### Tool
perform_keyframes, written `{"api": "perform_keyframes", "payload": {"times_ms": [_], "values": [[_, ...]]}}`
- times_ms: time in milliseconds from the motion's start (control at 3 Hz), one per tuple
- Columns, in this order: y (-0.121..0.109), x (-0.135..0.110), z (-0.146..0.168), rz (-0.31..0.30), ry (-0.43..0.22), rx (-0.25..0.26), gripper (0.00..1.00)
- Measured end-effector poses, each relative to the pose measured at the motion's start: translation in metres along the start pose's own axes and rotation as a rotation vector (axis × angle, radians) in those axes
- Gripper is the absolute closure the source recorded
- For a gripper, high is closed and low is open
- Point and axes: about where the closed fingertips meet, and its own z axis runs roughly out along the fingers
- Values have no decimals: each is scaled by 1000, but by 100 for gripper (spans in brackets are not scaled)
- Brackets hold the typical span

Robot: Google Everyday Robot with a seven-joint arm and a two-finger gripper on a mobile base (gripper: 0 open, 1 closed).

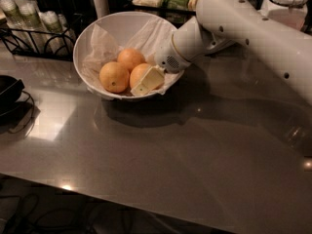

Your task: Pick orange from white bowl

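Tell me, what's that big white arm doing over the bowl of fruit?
A robot arm reaches in from the right to the white bowl, which sits on a grey counter and is lined with crinkled paper. Three oranges lie in it. The gripper is down inside the bowl, against the orange nearest the arm. Nothing has been lifted out yet; all three rest in the bowl.

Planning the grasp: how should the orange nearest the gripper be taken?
Grip the orange under the gripper across its round middle, from above on its free side; the leftmost orange and rear orange crowd its other side in the white bowl, likely leaving no room.
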Motion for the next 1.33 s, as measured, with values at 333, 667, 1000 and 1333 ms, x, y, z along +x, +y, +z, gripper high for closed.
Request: {"api": "perform_keyframes", "payload": {"times_ms": [333,667,1000,1333], "values": [[1,2,3,4,4,-6,44],[1,2,3,4,4,-6,68],[1,2,3,4,4,-6,91],[1,2,3,4,4,-6,100]]}}
